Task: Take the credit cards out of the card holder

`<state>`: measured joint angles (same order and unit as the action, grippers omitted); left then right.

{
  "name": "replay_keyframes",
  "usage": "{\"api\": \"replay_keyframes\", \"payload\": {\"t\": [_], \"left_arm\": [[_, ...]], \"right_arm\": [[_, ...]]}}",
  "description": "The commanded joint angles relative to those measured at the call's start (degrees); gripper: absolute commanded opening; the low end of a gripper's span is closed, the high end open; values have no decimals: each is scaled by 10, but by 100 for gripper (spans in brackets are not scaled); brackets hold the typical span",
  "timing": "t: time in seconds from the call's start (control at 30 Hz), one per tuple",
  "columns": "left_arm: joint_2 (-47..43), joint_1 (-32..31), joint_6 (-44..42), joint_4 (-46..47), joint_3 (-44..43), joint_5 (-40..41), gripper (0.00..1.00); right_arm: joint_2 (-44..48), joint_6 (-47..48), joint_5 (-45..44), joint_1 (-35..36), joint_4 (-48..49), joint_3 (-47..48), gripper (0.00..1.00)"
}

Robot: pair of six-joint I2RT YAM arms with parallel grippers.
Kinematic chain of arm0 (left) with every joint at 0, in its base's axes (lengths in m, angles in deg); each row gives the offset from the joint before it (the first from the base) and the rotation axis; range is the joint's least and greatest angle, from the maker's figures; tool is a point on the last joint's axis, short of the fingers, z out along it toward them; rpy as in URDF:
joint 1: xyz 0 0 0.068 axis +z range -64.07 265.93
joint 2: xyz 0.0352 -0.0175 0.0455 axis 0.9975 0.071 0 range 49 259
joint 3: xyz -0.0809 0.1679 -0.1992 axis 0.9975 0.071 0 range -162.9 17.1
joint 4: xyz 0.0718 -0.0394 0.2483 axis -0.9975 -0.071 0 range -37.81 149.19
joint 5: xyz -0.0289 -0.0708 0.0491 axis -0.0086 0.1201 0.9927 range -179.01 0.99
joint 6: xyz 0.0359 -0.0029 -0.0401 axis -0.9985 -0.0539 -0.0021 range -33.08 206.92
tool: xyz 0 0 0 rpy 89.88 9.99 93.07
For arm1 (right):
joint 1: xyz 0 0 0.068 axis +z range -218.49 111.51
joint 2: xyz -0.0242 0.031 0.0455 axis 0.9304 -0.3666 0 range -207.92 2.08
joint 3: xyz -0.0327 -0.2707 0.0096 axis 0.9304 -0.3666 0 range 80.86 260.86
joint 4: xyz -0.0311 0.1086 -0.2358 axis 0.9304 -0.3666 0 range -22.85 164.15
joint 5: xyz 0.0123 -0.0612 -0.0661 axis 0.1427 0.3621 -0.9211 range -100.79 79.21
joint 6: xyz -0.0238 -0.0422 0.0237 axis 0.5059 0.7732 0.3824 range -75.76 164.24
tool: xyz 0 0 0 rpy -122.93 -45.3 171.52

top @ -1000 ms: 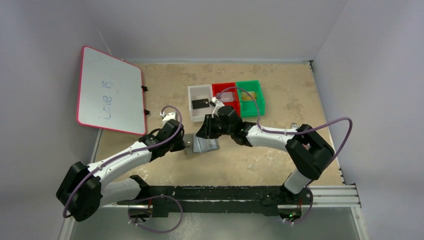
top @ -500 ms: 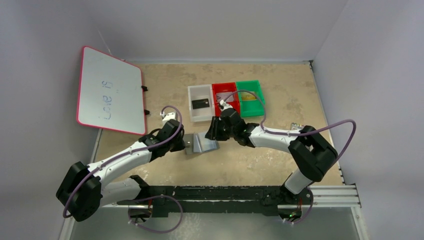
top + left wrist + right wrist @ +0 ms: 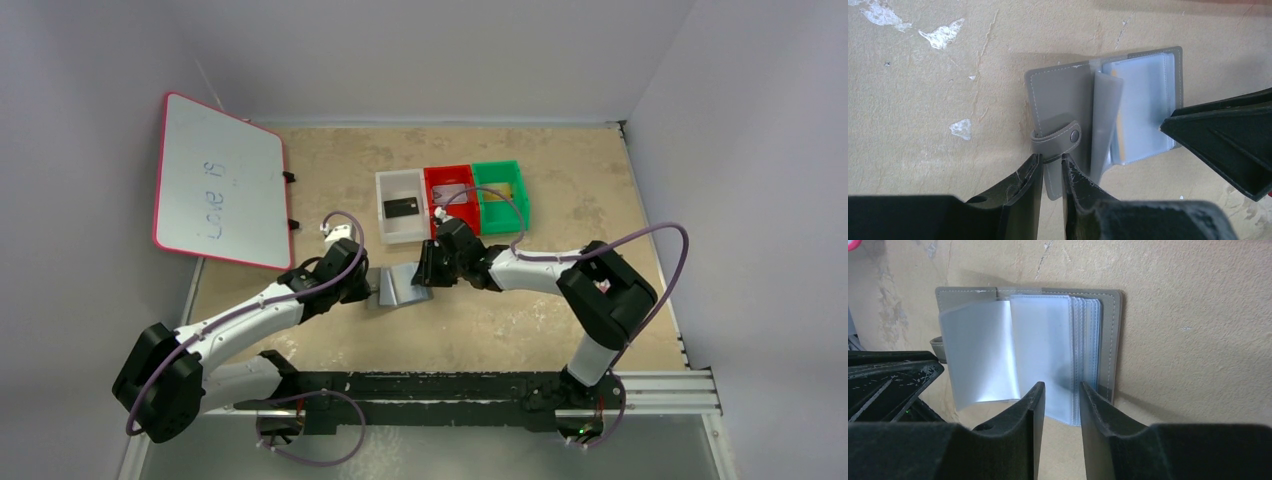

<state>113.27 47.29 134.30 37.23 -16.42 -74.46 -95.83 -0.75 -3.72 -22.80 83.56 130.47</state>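
Card holder [image 3: 1055, 95]: matt grey leatherette, stitched edges, dull metal snap [image 3: 1074, 134]. Inner sleeves [image 3: 980, 357]: glossy translucent plastic. Counter [image 3: 913, 125]: rough, chipped, beige.

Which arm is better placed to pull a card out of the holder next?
Right: the right gripper, open, sits at the sleeves of the holder; the left gripper is slightly open at its strap, holding nothing.

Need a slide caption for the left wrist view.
Left tool hovers by the open card holder's strap; right tool at the sleeves.
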Motion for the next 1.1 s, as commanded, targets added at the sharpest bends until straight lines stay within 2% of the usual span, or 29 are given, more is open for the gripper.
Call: {"api": "replay_keyframes", "payload": {"t": [0.0, 0.3, 1.07], "left_arm": [[-5, 1, 1, 13, -5, -2, 20], [-1, 1, 2, 20, -1, -7, 19], [9, 2, 1, 28, -1, -17, 19]], "right_arm": [[6, 15, 0, -1, 0, 25, 33], [15, 22, -41, 0, -34, 43, 37], [-15, 27, 28, 0, -1, 43, 32]]}}
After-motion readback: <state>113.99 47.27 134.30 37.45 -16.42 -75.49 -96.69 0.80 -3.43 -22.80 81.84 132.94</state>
